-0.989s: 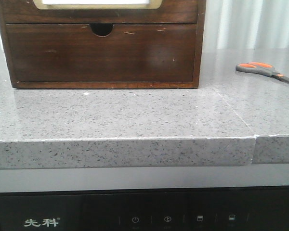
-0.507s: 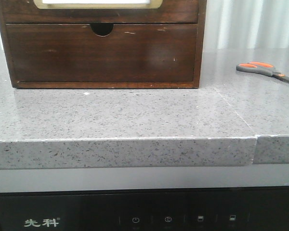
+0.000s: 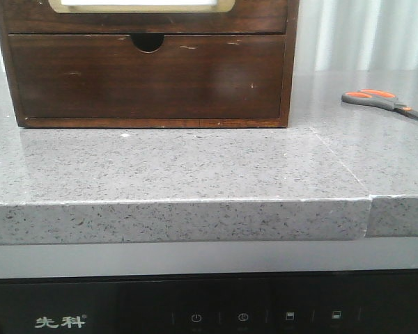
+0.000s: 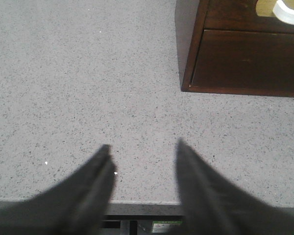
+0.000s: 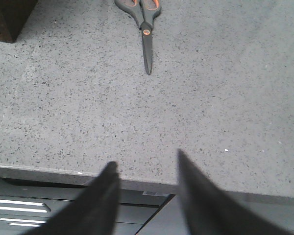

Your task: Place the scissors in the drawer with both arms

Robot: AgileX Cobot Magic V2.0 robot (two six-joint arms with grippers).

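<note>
- On the grey speckled counter (image 3: 195, 167), which fills most of the front view, a seam runs from the front edge back toward the right of the cabinet.
- At the back left of the counter stands the dark brown wooden cabinet (image 3: 285, 69), its base flat on the stone.
- The lower part of the cabinet is a plain drawer front (image 3: 146, 80) with a half-round notch in its top edge; it sits shut.
- Above it, cut off by the top of the front view, is the drawer (image 3: 251, 17) with the gold-framed white panel; it looks shut, flush with the cabinet face.
- The left gripper (image 4: 142, 152) hangs over bare counter near the front edge, with the cabinet's corner ahead of it; its two dark fingers are spread apart and hold nothing.
- The right gripper (image 5: 147, 169) hangs over the front edge of the counter, fingers likewise apart and empty, the scissors lying ahead of it and well clear.
- The scissors (image 3: 384, 102) (image 5: 145, 29) lie flat on the counter, well to the right of the cabinet, blades closed, with nothing touching them.
</note>
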